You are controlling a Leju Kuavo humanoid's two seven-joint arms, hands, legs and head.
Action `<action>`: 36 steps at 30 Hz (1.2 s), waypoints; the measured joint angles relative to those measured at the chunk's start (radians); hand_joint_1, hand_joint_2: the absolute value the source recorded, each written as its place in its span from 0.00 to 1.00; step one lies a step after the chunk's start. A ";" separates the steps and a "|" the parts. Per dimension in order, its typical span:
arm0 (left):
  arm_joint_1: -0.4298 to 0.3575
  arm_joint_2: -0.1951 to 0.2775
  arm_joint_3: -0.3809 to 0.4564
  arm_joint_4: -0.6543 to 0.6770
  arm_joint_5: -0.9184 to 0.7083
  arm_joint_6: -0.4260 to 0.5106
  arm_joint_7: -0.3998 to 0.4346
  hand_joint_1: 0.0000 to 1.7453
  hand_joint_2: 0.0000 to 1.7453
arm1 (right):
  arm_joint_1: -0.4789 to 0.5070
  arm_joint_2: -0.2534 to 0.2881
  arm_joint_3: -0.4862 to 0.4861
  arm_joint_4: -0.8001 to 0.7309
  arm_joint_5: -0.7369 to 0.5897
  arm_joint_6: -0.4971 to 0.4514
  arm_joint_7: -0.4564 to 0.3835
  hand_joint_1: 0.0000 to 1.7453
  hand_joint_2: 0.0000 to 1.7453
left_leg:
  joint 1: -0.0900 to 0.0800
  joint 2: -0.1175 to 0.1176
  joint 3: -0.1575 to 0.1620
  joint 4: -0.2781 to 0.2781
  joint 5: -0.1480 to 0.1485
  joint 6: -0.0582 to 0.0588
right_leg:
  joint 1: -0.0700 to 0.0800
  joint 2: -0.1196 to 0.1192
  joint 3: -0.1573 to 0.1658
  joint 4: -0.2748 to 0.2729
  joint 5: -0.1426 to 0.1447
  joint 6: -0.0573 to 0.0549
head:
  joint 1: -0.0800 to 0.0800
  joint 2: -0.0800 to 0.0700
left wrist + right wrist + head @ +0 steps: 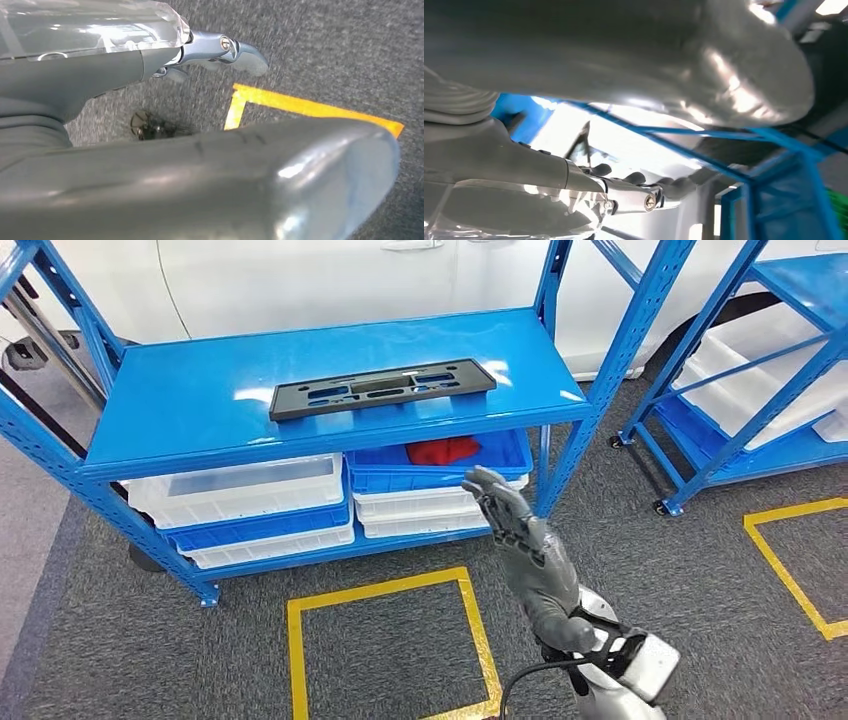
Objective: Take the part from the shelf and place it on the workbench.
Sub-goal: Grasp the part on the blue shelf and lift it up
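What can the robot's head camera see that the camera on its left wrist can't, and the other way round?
The head view alone shows the black part lying flat on the blue shelf, white bins beneath it, and the raised right hand, holding nothing. The left wrist view alone shows the left hand close up, hanging over the floor. Both show grey carpet with yellow tape.

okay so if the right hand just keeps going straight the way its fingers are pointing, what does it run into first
Probably the front edge of the blue shelf. The right hand points up and forward, its fingertips below that edge near the white bins. The black part lies farther back on top. Depth is unclear.
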 joint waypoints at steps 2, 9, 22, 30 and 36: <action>-0.002 0.000 0.000 0.001 0.000 0.000 -0.001 0.00 0.00 | -0.022 0.000 0.020 0.043 0.041 -0.036 0.003 0.00 0.00 | 0.000 0.001 -0.002 0.005 -0.005 -0.009 | -0.007 0.001 0.005 -0.014 0.008 -0.002 | 0.000 0.000; 0.001 0.000 0.000 0.003 0.001 -0.001 -0.007 0.00 0.00 | -0.105 0.014 0.109 0.216 0.097 -0.119 0.021 0.00 0.00 | 0.019 -0.002 -0.124 0.263 -0.107 -0.045 | -0.019 -0.003 0.009 -0.025 0.017 -0.007 | 0.000 0.000; 0.001 0.000 -0.001 0.003 -0.010 -0.004 -0.008 0.00 0.00 | -0.152 0.020 0.122 0.360 0.018 -0.193 0.018 0.00 0.00 | 0.022 -0.006 -0.003 -0.005 0.005 0.004 | -0.027 0.000 -0.122 0.240 -0.113 0.056 | 0.000 0.000; -0.002 -0.003 -0.003 0.005 -0.017 -0.004 -0.002 0.00 0.00 | -0.152 0.015 0.108 0.387 0.010 -0.202 0.008 0.00 0.00 | 0.017 -0.008 0.012 -0.005 -0.012 -0.016 | -0.013 0.001 -0.027 0.001 0.023 0.024 | 0.000 0.000; -0.004 0.000 -0.003 0.006 -0.018 -0.005 0.001 0.00 0.00 | -0.157 0.015 0.106 0.397 0.008 -0.202 0.007 0.00 0.00 | 0.020 -0.007 -0.064 0.167 -0.103 -0.040 | -0.022 0.000 -0.006 -0.018 0.019 -0.004 | 0.000 0.000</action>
